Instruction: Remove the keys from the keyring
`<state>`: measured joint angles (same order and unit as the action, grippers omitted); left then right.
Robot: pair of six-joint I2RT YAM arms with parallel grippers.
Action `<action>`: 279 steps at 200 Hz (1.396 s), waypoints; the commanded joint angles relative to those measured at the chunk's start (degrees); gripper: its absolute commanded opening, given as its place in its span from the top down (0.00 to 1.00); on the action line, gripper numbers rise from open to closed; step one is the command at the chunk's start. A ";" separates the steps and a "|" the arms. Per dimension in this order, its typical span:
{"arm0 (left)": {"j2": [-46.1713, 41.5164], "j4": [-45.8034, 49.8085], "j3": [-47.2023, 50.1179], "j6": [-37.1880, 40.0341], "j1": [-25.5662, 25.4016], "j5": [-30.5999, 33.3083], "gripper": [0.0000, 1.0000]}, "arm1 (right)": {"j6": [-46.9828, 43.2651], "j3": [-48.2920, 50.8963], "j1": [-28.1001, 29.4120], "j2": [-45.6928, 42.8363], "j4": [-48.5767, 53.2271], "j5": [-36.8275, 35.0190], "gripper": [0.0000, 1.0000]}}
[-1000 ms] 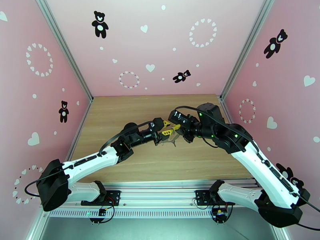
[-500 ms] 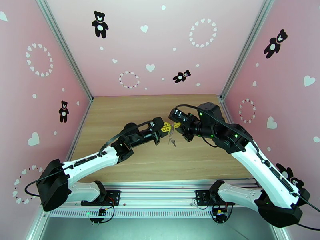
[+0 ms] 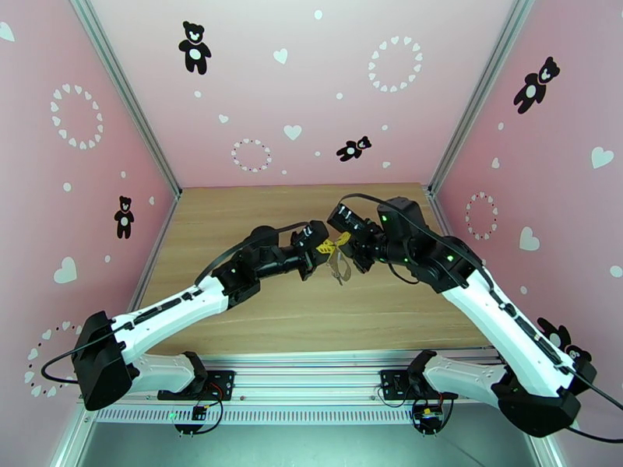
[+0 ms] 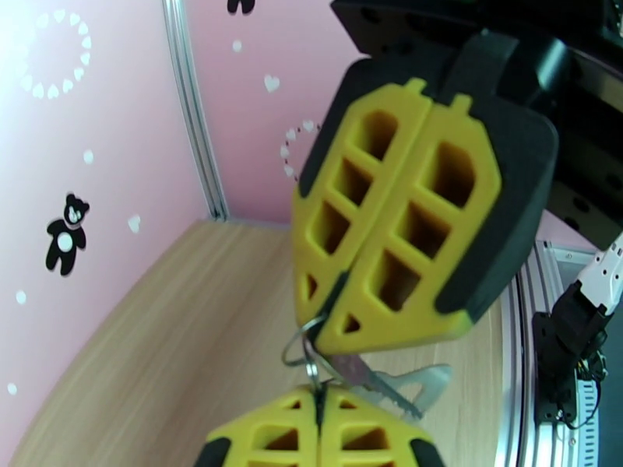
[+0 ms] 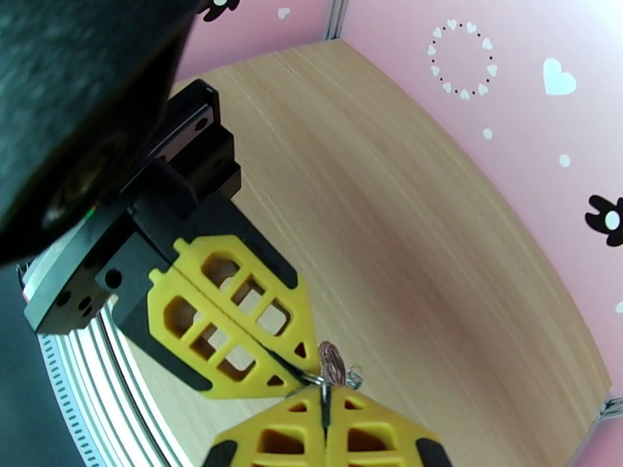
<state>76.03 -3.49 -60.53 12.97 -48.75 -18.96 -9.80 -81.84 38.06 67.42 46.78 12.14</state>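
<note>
Above the middle of the light wooden surface [image 3: 257, 215], the left gripper [image 3: 328, 247] and the right gripper [image 3: 341, 242] are set tip to tip. Both pairs of yellow jaws are pressed shut on the small pinkish-grey oval metal keyring [image 5: 333, 359], which is held in the air between them, clear of the wood. In the left wrist view, a small grey toothed key [image 4: 370, 379] is seen hung just beneath the right jaws' tips, tilted. How many keys are hung there cannot be told
</note>
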 commanded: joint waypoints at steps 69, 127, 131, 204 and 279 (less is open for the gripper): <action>2.40 31.63 -14.04 -9.16 -0.29 2.65 1.00 | 11.30 7.62 -4.40 1.88 -8.20 15.45 1.00; 4.99 37.95 -19.49 -13.48 -0.29 0.44 1.00 | 13.18 10.28 -4.40 1.95 -11.73 18.96 1.00; 5.16 38.33 -19.69 -13.56 -0.29 0.80 1.00 | 13.18 10.45 -4.40 1.78 -11.80 18.66 1.00; 5.45 34.46 -19.66 -22.99 0.24 2.82 0.89 | 11.23 11.93 -4.80 1.03 -12.00 18.94 1.00; 0.72 28.57 -15.22 -24.44 0.32 6.08 0.72 | 12.63 11.40 -6.80 1.52 -11.49 21.55 1.00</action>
<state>79.96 31.42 -77.45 -11.11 -48.58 -15.31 2.85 -70.54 31.90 69.21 34.54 30.55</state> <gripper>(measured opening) 0.273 0.029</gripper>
